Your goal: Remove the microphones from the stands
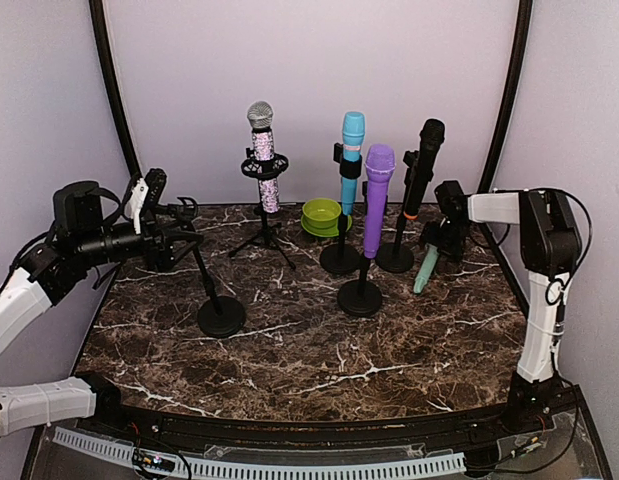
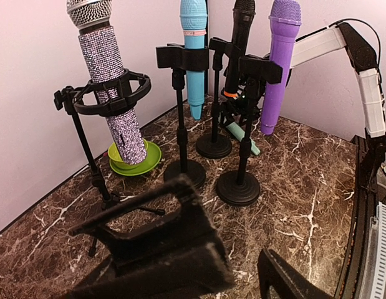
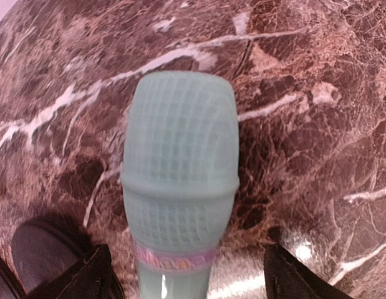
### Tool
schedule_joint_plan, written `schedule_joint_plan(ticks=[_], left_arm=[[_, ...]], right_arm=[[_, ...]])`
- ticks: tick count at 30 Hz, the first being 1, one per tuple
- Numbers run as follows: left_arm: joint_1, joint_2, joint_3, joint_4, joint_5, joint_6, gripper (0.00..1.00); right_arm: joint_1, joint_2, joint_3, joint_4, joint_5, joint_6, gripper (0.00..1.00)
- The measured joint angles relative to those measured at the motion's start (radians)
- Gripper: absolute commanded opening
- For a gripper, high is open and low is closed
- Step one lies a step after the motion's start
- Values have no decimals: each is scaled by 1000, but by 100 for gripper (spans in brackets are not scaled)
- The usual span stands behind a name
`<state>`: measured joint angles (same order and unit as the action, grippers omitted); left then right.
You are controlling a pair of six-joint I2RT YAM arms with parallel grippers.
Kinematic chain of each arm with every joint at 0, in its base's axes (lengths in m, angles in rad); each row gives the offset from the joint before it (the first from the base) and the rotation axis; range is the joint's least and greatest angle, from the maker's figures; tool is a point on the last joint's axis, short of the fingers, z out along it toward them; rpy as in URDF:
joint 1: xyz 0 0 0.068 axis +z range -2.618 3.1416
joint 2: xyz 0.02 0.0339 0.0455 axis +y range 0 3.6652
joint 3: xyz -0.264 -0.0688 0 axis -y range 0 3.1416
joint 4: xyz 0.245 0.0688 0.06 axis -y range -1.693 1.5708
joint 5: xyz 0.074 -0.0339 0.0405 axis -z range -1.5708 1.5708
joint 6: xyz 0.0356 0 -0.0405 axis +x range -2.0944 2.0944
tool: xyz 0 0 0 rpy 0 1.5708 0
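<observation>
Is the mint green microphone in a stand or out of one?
Out. The mint green microphone slants over the table below the right claw, with nothing clipped around it.

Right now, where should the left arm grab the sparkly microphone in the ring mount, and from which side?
Probably the sparkly microphone by its barrel between mesh head and ring mount, coming from the robot's left. The ring encircles its middle, so only a grip above it lets the microphone lift out along its slight tilt.
</observation>
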<state>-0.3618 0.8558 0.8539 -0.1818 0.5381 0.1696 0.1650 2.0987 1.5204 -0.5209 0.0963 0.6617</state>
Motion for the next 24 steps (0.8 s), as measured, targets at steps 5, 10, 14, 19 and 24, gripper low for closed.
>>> schedule_joint_plan(ticks=[5, 10, 14, 19, 24], left_arm=[[0, -20, 0, -23, 11, 8, 86], [0, -44, 0, -62, 33, 23, 99], [0, -47, 17, -121, 47, 38, 99], [0, -33, 59, -186, 77, 60, 99], [0, -32, 76, -217, 112, 63, 99]], right_arm=[[15, -86, -72, 20, -11, -6, 85], [76, -264, -174, 68, -8, -6, 84], [174, -453, -295, 105, 19, 3, 84], [342, -716, -484, 124, 86, 58, 83], [492, -927, -639, 88, 154, 159, 83]])
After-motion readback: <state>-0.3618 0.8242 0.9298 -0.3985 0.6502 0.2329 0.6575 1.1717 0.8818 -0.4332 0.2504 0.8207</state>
